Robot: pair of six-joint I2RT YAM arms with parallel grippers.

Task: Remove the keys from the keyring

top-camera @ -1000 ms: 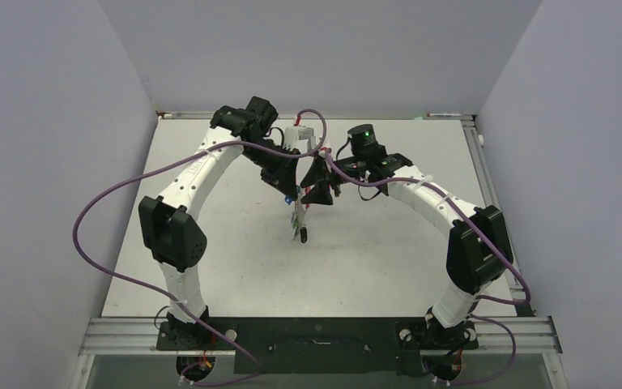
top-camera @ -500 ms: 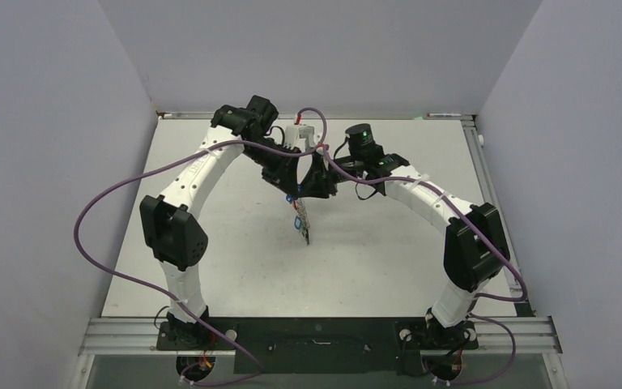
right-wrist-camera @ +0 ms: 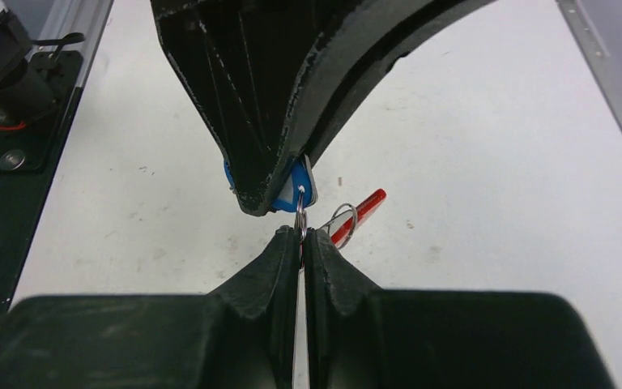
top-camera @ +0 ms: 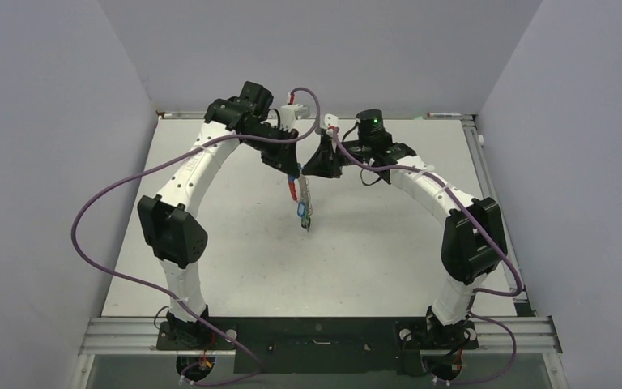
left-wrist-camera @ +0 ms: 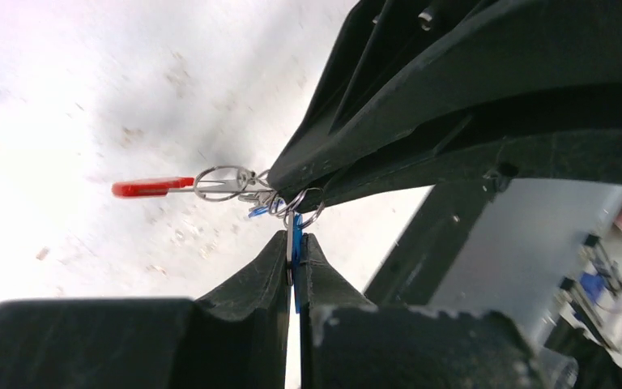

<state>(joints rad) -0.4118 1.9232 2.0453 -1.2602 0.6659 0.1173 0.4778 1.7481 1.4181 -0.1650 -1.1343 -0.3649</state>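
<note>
We list the left tool: fingers pressed together, pinching the blue tag of one key. Right tool: closed, tip to tip with the left, pinching a thin silver ring linked to that tag. Keyring: red part and silvery loop jut out just beside both tips. Keys: hanging in a string below the two tools, over the desk; we cannot tell whether the lowest touches it.

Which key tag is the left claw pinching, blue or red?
The blue tag, clamped in the left claw; the red tag juts out free to the side.
</note>
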